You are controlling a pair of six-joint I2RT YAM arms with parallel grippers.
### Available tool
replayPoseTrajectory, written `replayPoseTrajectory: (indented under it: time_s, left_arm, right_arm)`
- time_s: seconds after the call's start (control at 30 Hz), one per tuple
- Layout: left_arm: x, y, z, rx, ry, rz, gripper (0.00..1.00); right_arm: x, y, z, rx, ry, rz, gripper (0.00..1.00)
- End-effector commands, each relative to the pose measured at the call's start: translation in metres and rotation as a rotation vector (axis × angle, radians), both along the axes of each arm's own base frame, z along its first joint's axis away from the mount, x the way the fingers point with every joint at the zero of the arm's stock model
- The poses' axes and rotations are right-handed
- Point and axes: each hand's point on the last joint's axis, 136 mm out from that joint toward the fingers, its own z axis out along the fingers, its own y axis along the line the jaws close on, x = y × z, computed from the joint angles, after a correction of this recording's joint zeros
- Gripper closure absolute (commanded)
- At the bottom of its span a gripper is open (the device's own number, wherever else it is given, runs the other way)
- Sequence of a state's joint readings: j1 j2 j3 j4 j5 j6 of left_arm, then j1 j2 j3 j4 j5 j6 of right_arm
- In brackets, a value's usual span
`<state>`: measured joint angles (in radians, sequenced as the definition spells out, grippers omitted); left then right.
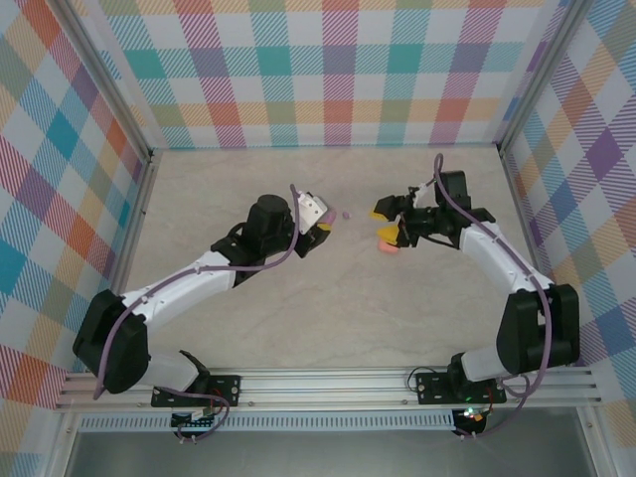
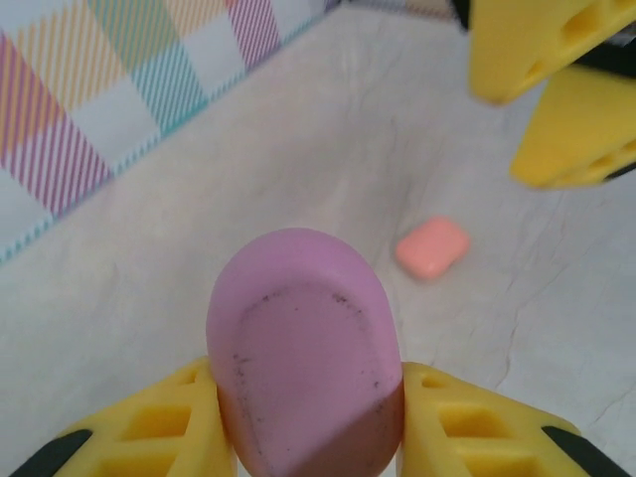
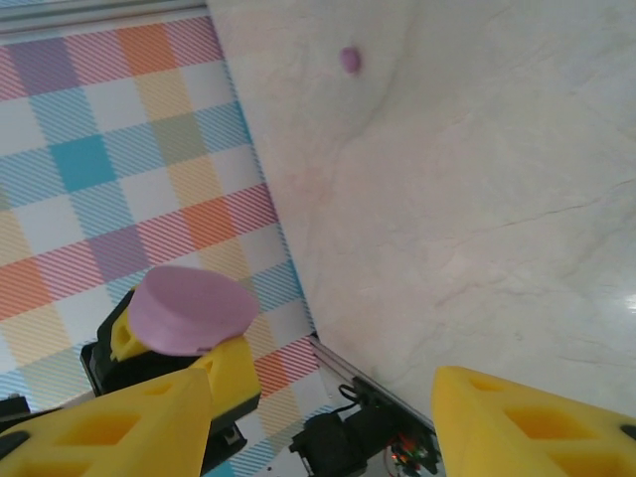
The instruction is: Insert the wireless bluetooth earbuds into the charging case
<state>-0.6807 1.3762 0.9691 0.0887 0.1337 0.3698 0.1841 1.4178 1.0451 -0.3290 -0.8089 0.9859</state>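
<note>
Status, as we judge it, barely begun: left gripper (image 2: 310,383) pinches the shut purple case (image 2: 298,298), right gripper (image 3: 323,388) stands spread and empty, purple earbud (image 3: 350,60) lies loose near the table's (image 1: 248,328) middle.

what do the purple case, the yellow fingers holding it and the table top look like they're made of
The purple case looks like matte plastic or silicone: soft dull sheen, rounded edges, dark specks along its seam.
The fingers of the left end effector look like rigid yellow plastic, perhaps printed, with open cut-out cells.
The table is a pale marble-look top, maybe laminate: thin grey veins, slight gloss.
</note>
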Motion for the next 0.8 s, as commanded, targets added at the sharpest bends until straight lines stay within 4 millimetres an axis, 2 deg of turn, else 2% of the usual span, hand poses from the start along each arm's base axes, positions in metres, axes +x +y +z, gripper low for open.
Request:
replayPoseTrajectory:
  time_s: [0.0, 0.1, 0.2, 0.33, 0.53, 0.77]
  left_arm:
    - [-0.010, -0.016, 0.034, -0.047, -0.094, -0.072, 0.71]
    - [-0.011, -0.020, 0.045, -0.052, -0.116, -0.065, 0.71]
    - [-0.007, -0.022, 0.047, -0.062, -0.095, -0.036, 0.71]
    - [-0.009, -0.025, 0.049, -0.090, -0.065, -0.038, 0.71]
    - [-0.024, -0.033, 0.049, -0.097, 0.016, -0.118, 0.73]
    - [-0.049, -0.038, 0.051, -0.085, 0.117, -0.236, 0.73]
  right_arm:
    - [-0.004, 0.012, 0.031, 0.082, -0.027, 0.004, 0.36]
    - [0.000, 0.023, 0.041, 0.143, -0.023, -0.004, 0.32]
    - [0.000, 0.039, 0.050, 0.182, -0.034, 0.007, 0.29]
    - [-0.003, 0.057, 0.058, 0.129, -0.104, 0.052, 0.27]
    - [-0.004, 0.060, 0.060, 0.070, -0.226, 0.090, 0.27]
    - [-0.019, 0.065, 0.064, 0.069, -0.271, 0.204, 0.28]
